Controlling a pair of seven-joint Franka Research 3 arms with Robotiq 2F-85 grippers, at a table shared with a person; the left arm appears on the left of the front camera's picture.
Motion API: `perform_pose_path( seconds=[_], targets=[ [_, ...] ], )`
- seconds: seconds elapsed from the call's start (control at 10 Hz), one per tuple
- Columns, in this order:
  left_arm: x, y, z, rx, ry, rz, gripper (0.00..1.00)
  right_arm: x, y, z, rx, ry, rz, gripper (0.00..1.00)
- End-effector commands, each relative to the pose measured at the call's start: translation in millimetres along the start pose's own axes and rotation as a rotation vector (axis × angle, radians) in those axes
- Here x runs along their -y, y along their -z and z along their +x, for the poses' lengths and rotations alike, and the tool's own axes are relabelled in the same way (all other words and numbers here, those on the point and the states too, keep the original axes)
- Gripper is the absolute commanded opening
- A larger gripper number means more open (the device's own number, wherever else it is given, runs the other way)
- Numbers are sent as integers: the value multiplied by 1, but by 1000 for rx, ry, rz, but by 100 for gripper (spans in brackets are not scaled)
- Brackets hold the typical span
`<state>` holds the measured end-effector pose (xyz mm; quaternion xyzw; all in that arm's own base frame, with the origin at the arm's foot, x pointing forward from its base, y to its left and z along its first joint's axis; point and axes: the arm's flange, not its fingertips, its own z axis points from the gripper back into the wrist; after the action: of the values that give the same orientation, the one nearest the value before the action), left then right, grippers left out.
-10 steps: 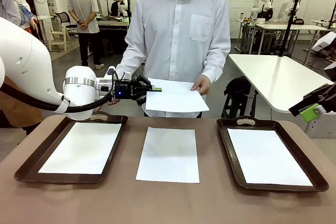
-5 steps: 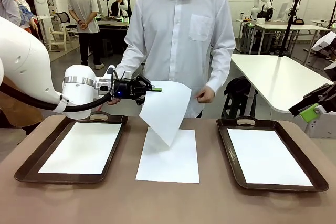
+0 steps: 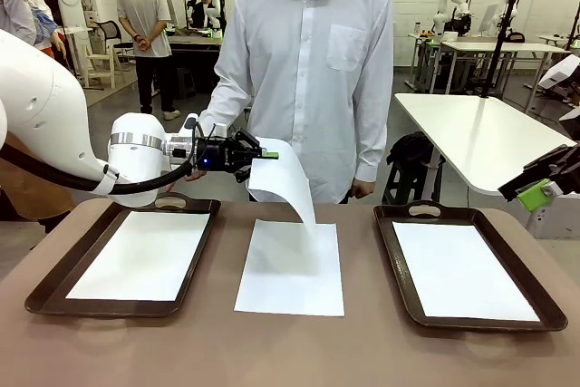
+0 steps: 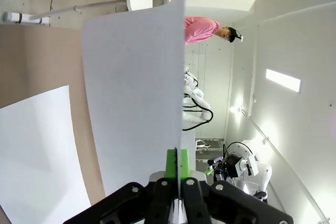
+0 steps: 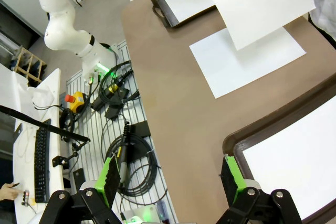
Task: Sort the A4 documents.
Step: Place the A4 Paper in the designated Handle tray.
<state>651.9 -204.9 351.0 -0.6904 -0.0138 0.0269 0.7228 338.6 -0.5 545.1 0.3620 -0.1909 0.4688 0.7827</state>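
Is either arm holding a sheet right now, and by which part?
Left jaws pinch one A4 sheet by its edge near a corner; it hangs free. Right jaws open, empty.

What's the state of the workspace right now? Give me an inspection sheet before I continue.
Surface: brown rounded table, no spills seen.
Job's things: hanging white A4 paper sheet curls down from the left gripper; flat white sheet lies mid-table; left tray's sheet lies in the left dark brown handled tray; right tray's sheet lies in the right dark brown handled tray.
Clutter: nothing seen.
Grippers: left gripper shut on the hanging sheet's edge; right gripper open, empty, at the table's right side.
Cables: black coiled cables on a white slatted rack beside the table.
Surroundings: person in a white shirt at the far edge; white table behind.
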Motion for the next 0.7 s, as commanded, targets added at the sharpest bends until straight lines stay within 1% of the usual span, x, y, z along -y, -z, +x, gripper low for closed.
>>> perform_pose_path(
  seconds=[0.0, 0.5, 0.6],
  targets=[
    [0, 1, 1, 17, -8, -4, 0, 0, 0, 0, 6, -5, 5, 100],
    [0, 1, 1, 17, -8, -4, 0, 0, 0, 0, 6, -5, 5, 100],
    [0, 0, 0, 0, 0, 0, 1, 0, 0, 0, 6, -5, 5, 100]
  ],
)
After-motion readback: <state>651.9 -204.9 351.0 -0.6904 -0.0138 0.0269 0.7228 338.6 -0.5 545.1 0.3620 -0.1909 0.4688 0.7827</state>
